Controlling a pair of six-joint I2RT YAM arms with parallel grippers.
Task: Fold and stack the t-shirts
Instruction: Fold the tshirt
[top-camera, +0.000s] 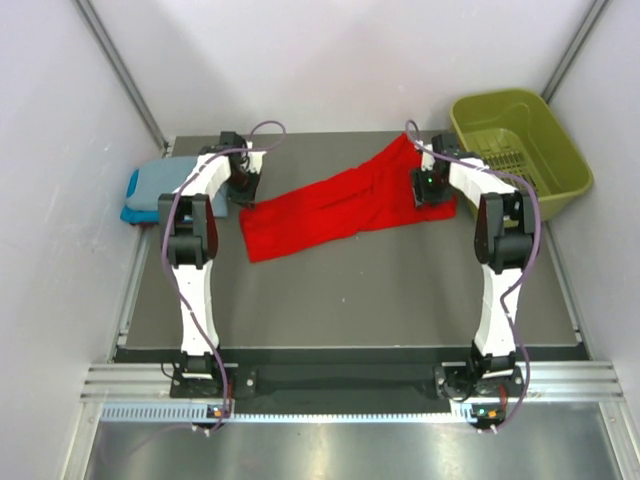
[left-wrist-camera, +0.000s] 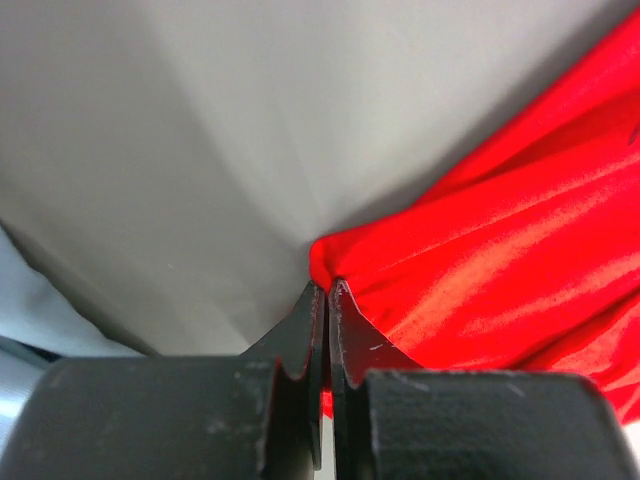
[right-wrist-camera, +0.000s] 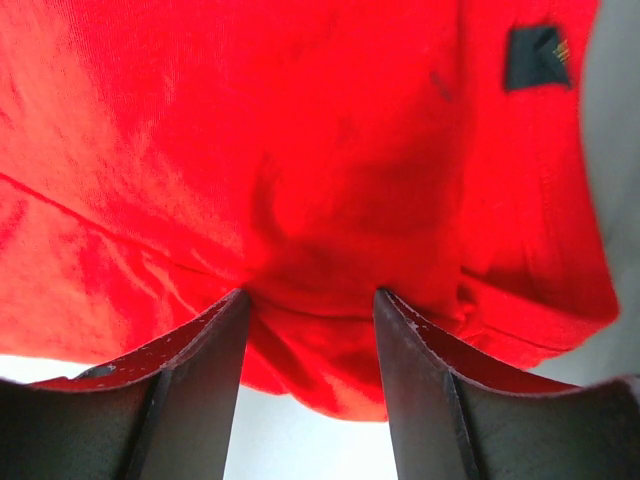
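- The red t-shirt lies as one long band on the table. Its long axis runs on a slant from the left gripper to the right gripper, so each arm has one end of the cloth directly at its fingertips.
- The other t-shirts, grey-blue on turquoise, lie flat just outside the left gripper, on the side away from the red one. The left arm is clearly the nearer one to this pile.
- From the right gripper, the cloth spreads forward and to both sides. The jaws stand about half apart with a bunched fold between them. I cannot tell whether they really pinch it.
- From the left gripper, the cloth goes out forward and to the right only. The jaws are closed together and hold a small corner of the red t-shirt at their very tip.
- I judge that the next move depends on this line between the two grippers: a lift should stretch the band along it.
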